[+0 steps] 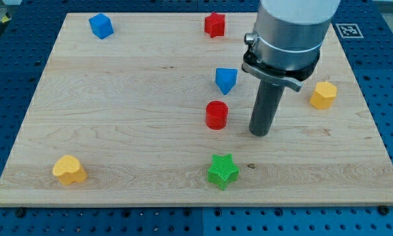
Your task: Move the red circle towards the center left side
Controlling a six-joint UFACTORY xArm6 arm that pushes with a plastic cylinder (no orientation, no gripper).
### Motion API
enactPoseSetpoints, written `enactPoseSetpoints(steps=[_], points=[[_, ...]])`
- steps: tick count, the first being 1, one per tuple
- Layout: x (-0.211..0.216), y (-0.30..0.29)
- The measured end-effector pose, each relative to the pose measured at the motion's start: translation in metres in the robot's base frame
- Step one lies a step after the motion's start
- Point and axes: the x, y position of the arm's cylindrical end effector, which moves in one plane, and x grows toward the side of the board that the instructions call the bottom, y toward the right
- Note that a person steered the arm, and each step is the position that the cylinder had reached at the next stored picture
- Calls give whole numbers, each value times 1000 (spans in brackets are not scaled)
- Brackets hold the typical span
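Standing just right of the red circle (217, 115), my tip (260, 133) holds nothing, having no gripper; an off-centre push could deflect it toward the green star (223, 171)

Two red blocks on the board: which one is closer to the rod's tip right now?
The red circle, just to the view's left of my tip at mid-board. The other, the red star, sits far off at the view's top edge.
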Motion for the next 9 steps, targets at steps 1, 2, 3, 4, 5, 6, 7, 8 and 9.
enactPoseSetpoints(steps=[1,2,3,4,5,6,7,8,9], points=[[-27,-35],[-38,-64],[-38,-96],[-38,-112],[-26,-75],[6,-55],[6,-100],[-21,-130],[-20,-140]])
